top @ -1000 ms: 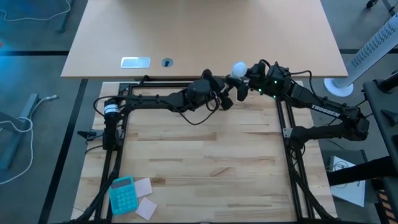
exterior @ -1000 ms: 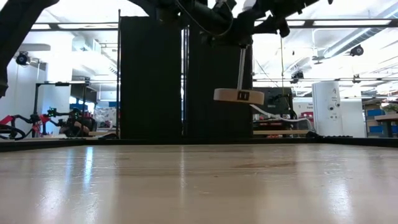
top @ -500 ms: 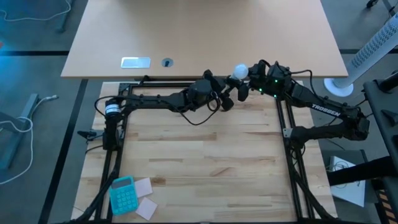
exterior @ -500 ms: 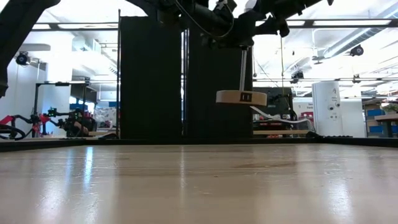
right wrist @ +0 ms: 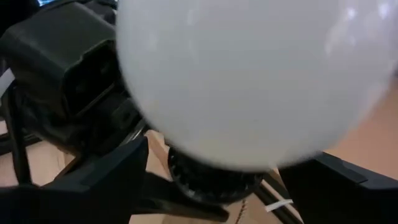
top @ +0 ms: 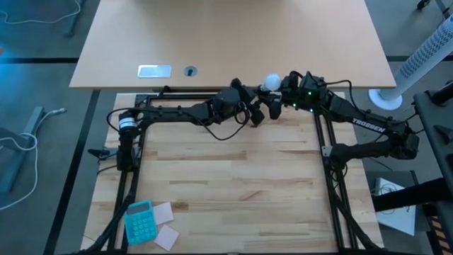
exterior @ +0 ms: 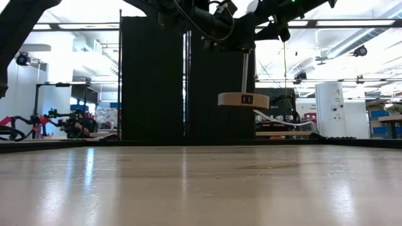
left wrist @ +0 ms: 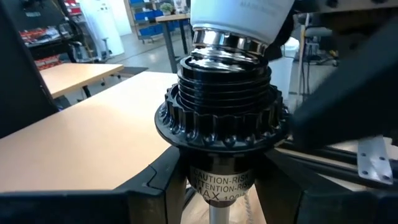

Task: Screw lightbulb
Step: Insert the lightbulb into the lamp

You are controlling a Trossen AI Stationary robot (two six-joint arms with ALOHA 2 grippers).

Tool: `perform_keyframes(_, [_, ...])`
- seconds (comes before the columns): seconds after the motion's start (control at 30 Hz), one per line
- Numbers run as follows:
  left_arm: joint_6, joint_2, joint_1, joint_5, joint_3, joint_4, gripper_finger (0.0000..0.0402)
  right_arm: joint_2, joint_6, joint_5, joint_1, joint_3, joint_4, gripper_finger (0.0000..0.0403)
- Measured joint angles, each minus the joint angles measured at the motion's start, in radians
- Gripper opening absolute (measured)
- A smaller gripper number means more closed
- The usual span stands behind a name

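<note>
Glossy white lightbulb (right wrist: 249, 81) with shiny metal thread, ribbed black plastic socket (left wrist: 224, 124), pale wood disc (exterior: 243, 100)

A workshop: storage bins (left wrist: 144, 14), worktables (left wrist: 74, 73), machinery behind.

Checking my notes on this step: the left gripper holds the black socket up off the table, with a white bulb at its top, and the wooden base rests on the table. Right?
Not quite. In the low view the wooden base hangs in the air, well clear of the table. The rest holds: the left gripper grips the black socket with the white bulb at its top.
</note>
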Motion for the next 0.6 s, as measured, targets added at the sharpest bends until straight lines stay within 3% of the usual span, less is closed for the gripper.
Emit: perform_keyframes(0.6, [-0.013, 0.0, 0.004, 0.039, -0.004, -0.016, 0.0144, -0.081, -0.073, -0.058, 0.0, 0.002, -0.011, 0.0344])
